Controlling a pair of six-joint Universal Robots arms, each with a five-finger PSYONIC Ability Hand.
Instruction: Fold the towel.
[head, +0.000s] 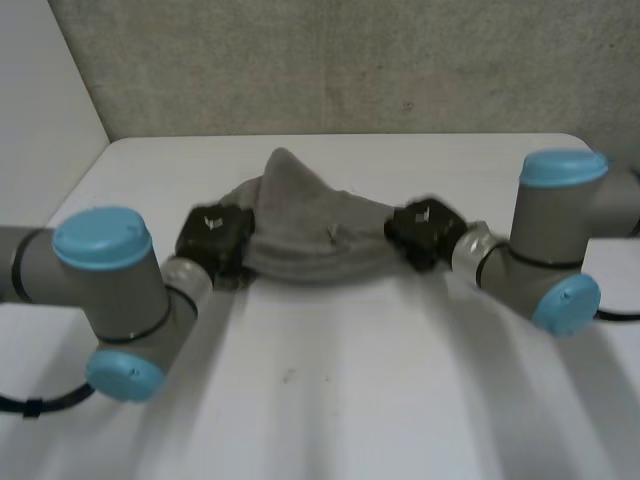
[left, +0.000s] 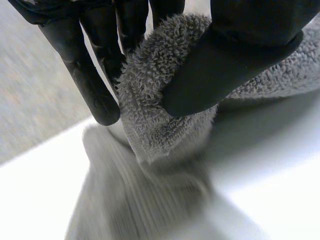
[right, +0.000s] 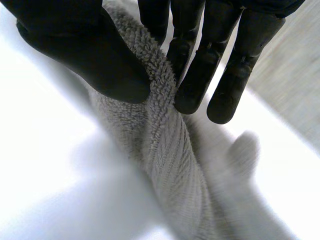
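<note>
While both arms hold it, the towel (head: 310, 235) hangs bunched between them over the far half of the counter (head: 350, 390), with its middle humped into a peak and its lower edge sagging toward the surface. My left robot hand (head: 215, 238) is at the towel's left end. Its wrist camera shows the thumb (left: 235, 55) pressing a thick roll of terry against the fingers (left: 95, 85), so it is clamped on the cloth. My right robot hand (head: 425, 232) is at the right end, and its wrist camera shows the same grip. The thumb is on one side of a rolled edge and the fingers on the other, with the rest of the towel trailing down toward the counter.

I judge the towel to be light, soft and completely limp, so it will droop wherever it isn't supported. The looped pile looks grippy rather than slick, and a pinch should hold. It is thick, though, so a grasp can easily catch extra layers. I cannot tell whether each hand has a true corner or just a gathered bit of edge. For a clean fold I'd want the corners, held far enough apart to draw the edge between them straight.
</note>
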